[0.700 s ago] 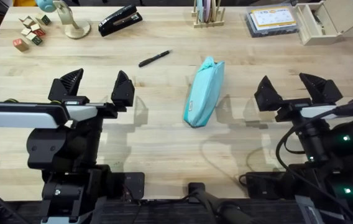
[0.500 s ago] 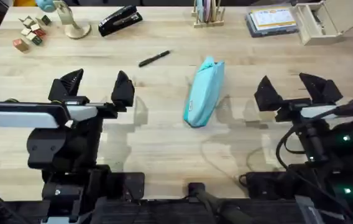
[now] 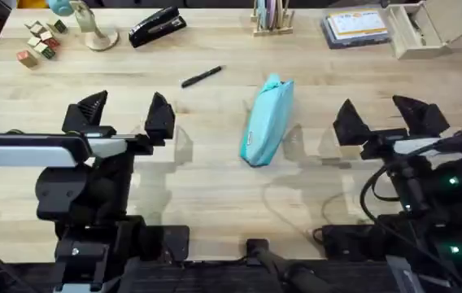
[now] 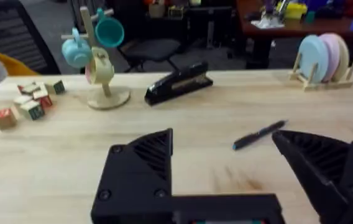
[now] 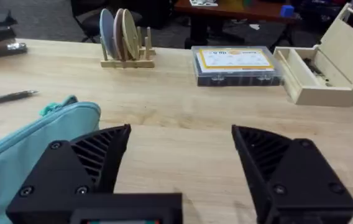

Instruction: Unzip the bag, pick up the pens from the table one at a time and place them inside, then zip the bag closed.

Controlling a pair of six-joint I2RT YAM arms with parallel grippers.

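Bag (image 3: 266,121): mid-table (image 3: 215,179), lying between the left gripper (image 3: 121,119) and right gripper (image 3: 390,120), both spread wide, empty. Pen (image 3: 202,76): beyond the bag, near the stapler (image 3: 156,26). Rear edge: blocks (image 3: 37,41), mug tree (image 3: 93,28), plate rack (image 3: 270,18), wooden box (image 3: 430,28). Bag's zipper hard to make out.

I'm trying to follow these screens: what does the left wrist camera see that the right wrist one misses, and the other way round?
Left wrist alone: the mug tree and blocks, beyond the open left hand. Right wrist alone: the bag, the clear case and wooden box, beyond the open right hand. Both: the stapler, pen, plate rack and table.
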